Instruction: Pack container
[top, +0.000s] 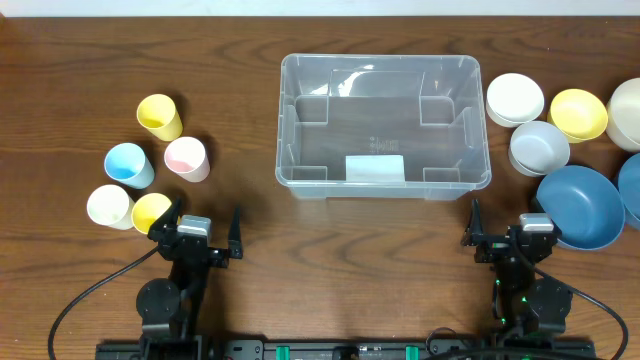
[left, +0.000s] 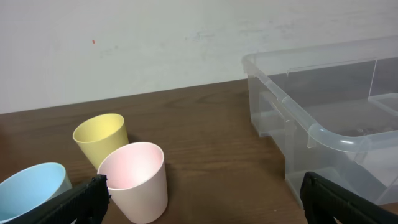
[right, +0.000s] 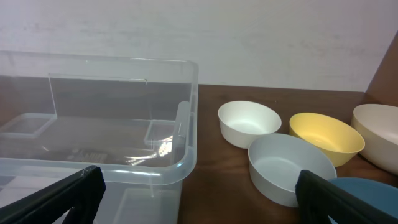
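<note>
Clear container mid-table, both arms parked at the near edge.
The container (top: 284, 120) sits in the middle of the table (top: 80, 60), with pastel cups (top: 186, 157) well to its left and bowls (top: 514, 98) just beside its right wall. The left fingers (top: 237, 235) and right fingers (top: 472, 222) are spread wide, gripping nothing, apart from the container.

Light is bright and even, with faint soft shadows. Glare glints on the container (right: 93, 124) floor just ahead of the right gripper (right: 199, 202). Its fingertips (right: 68, 199) look slightly blurred.
</note>
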